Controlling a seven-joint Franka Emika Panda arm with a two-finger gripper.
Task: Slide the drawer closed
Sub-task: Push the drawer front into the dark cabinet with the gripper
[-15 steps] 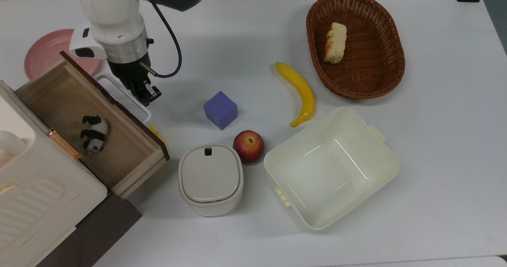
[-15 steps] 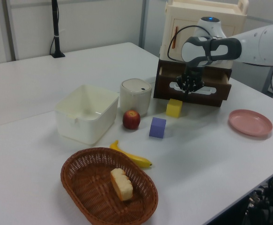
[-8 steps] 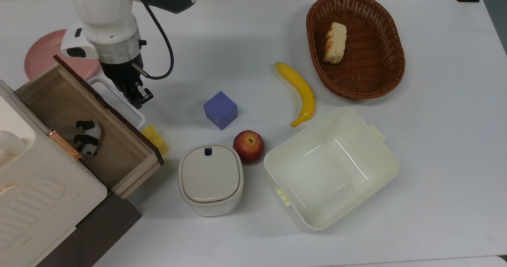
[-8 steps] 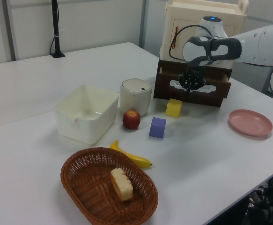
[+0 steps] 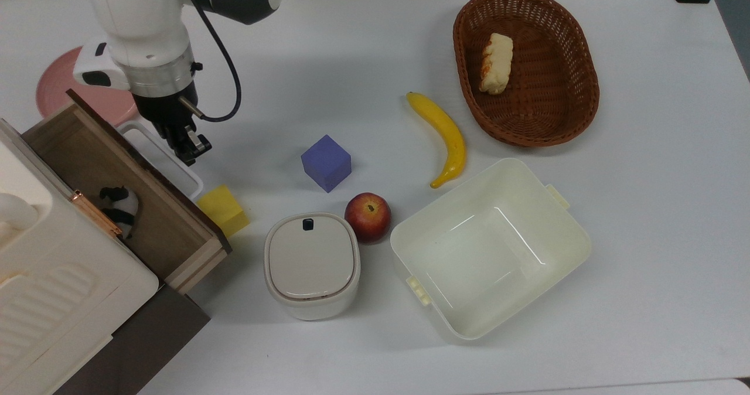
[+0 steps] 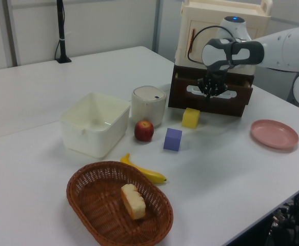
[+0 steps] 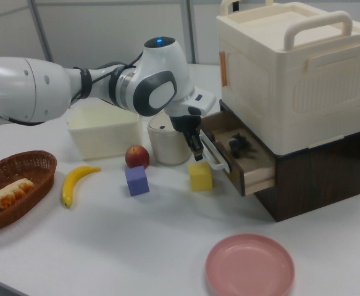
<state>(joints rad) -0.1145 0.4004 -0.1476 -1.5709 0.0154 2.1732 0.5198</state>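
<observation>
The drawer (image 5: 88,155) is a light-wood box with a dark front panel (image 6: 226,100) and a white loop handle (image 7: 213,158). It stands partly pulled out of the dark cabinet under the cream box (image 5: 53,301). A small panda toy (image 5: 117,204) lies inside, half under the box's edge. My gripper (image 5: 186,147) is shut and points down, pressed against the handle's outer side at the drawer front (image 7: 196,151). In the left view the gripper (image 6: 211,91) sits in front of the dark panel.
A yellow cube (image 5: 222,210) lies just in front of the drawer. Nearby are a purple cube (image 5: 326,162), an apple (image 5: 367,216), a white lidded container (image 5: 312,264) and a cream tub (image 5: 489,245). Farther off lie a banana (image 5: 443,137), a basket (image 5: 577,99) with bread, and a pink plate (image 5: 58,84).
My gripper has moved toward the top view's left and the drawer has slid further into the cabinet. The panda went in with it, and more of the yellow cube shows.
</observation>
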